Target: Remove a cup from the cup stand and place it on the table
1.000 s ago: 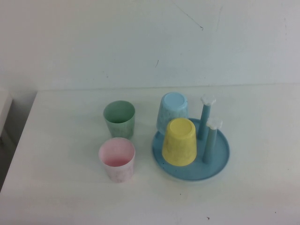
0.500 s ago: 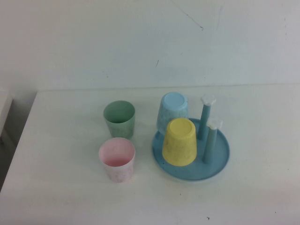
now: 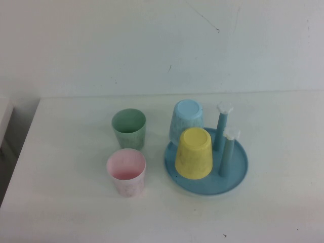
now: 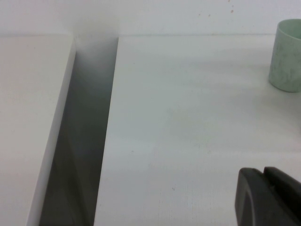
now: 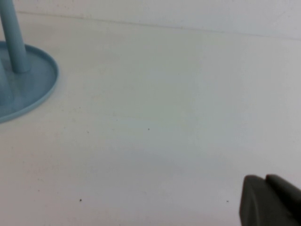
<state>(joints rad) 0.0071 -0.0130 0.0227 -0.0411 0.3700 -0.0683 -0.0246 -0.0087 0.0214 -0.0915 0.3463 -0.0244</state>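
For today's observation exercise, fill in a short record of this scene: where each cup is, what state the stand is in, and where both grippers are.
mint-green cup: upright on the table, left of the cup stand
pink cup: upright on table, nearer the robot than the mint-green cup
yellow cup: upside down on stand
light-blue cup: upside down on stand
bare pegs: two, white-capped
left gripper: low over table, away from cups
right gripper: low over table, away from stand

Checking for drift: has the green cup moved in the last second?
No. The green cup stands in the same spot left of the stand. Left gripper and right gripper show only in wrist views.
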